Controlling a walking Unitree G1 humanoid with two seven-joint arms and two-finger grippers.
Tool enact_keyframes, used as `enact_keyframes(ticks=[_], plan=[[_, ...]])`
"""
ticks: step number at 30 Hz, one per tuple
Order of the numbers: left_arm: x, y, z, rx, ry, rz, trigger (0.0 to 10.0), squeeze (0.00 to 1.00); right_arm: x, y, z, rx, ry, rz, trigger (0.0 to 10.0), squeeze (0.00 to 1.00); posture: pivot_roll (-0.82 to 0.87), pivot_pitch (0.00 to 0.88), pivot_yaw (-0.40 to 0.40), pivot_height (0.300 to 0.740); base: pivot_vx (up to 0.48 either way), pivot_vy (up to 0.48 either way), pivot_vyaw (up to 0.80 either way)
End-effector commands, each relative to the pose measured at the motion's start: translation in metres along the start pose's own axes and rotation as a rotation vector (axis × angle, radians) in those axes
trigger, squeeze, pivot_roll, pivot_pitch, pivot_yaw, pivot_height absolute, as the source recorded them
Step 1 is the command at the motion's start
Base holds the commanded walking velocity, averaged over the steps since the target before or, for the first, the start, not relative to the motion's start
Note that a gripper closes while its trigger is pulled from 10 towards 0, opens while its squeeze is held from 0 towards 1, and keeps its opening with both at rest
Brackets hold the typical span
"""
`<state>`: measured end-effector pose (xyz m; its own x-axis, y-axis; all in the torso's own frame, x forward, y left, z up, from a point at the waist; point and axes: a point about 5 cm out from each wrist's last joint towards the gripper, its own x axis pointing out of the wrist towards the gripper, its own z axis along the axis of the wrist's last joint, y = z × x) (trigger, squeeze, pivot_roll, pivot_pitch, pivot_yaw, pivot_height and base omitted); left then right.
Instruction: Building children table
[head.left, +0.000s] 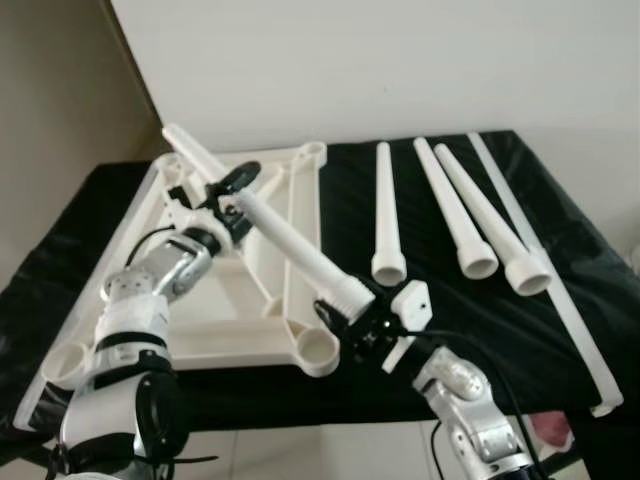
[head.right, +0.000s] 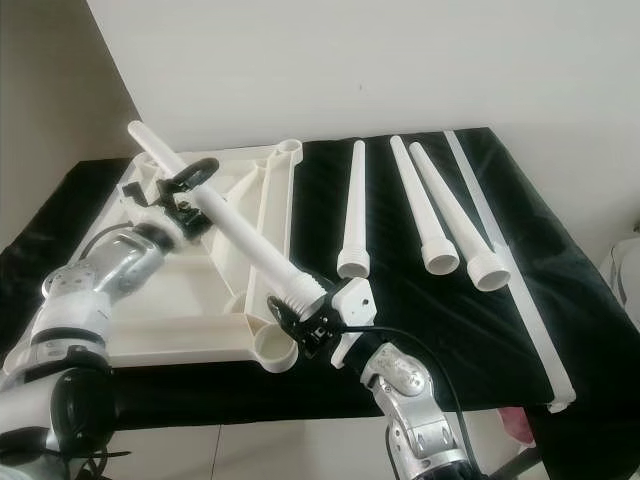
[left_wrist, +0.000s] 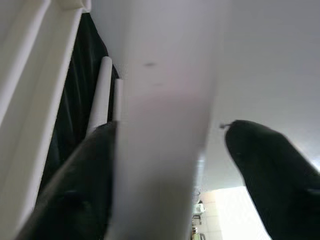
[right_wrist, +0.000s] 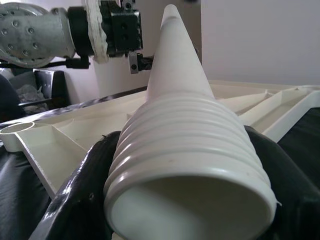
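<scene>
Overhead, the left eye view takes in a black-draped table (head.left: 560, 250) with an upturned white tabletop (head.left: 215, 335) lying on its left half, corner sockets facing up, and three loose white table legs (head.left: 388, 215) side by side to its right, beside a long white strip (head.left: 560, 290) near the table's right edge. A fourth leg (head.left: 290, 240) is held slanted in the air above the tabletop: the left gripper (head.left: 228, 190) is open around its narrow upper part and the right gripper (head.left: 345, 320) clamps its ribbed wide end, just above the near corner socket (head.left: 318, 350). From the right eye view the same leg's threaded end (head.right: 300, 287) sits just beside and above that socket, not yet in it. Close up in the left wrist view, black fingers (left_wrist: 75, 190) flank the smooth leg shaft (left_wrist: 160, 125), one touching it, the other slightly apart. Looking along the leg, the right wrist view shows the ribbed open mouth (right_wrist: 190, 190) squeezed between both fingers (right_wrist: 80, 200), the left gripper open around the leg's far part over the tabletop's ribs
</scene>
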<state>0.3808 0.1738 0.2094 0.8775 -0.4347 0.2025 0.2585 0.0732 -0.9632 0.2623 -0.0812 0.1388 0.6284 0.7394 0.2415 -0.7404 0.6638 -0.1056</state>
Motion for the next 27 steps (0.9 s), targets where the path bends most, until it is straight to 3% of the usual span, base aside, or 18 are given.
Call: enact_keyframes(ticks=[1, 16, 17, 21, 22, 27], plan=[[-0.0032, -0.0214, 0.0088, 0.003, -0.036, -0.338, 0.0, 0.0, 0.0021, 0.0017, 0.0028, -0.001, -0.016, 0.016, 10.0, 0.0, -0.12, 0.001, 0.13, 0.74, 0.0, 0.0, 0.0], [-0.004, -0.0202, 0.011, 0.026, -0.022, -0.339, 0.0, 0.0, 0.0022, -0.0016, 0.0036, -0.006, -0.017, 0.008, 10.0, 0.0, -0.11, 0.004, 0.129, 0.74, 0.0, 0.0, 0.0], [-0.004, -0.0198, 0.0104, 0.041, -0.017, -0.338, 10.0, 0.0, 0.0022, -0.0016, 0.0035, -0.006, -0.016, 0.008, 10.0, 0.0, -0.11, 0.005, 0.13, 0.74, 0.0, 0.0, 0.0], [-0.0049, -0.0185, 0.0083, 0.076, 0.004, -0.342, 10.0, 0.0, 0.0018, -0.0016, 0.0035, -0.007, -0.013, 0.009, 10.0, 0.0, -0.11, 0.006, 0.127, 0.74, 0.0, 0.0, 0.0], [-0.0051, -0.0184, 0.008, 0.081, 0.007, -0.343, 10.0, 1.0, 0.0018, -0.0016, 0.0035, -0.007, -0.013, 0.01, 10.0, 0.0, -0.11, 0.006, 0.127, 0.74, 0.0, 0.0, 0.0], [-0.0088, -0.0125, 0.0069, 0.095, 0.014, -0.338, 10.0, 1.0, 0.0013, -0.003, 0.0038, 0.002, -0.014, 0.004, 10.0, 0.0, -0.12, 0.005, 0.123, 0.74, 0.0, 0.0, 0.0]])
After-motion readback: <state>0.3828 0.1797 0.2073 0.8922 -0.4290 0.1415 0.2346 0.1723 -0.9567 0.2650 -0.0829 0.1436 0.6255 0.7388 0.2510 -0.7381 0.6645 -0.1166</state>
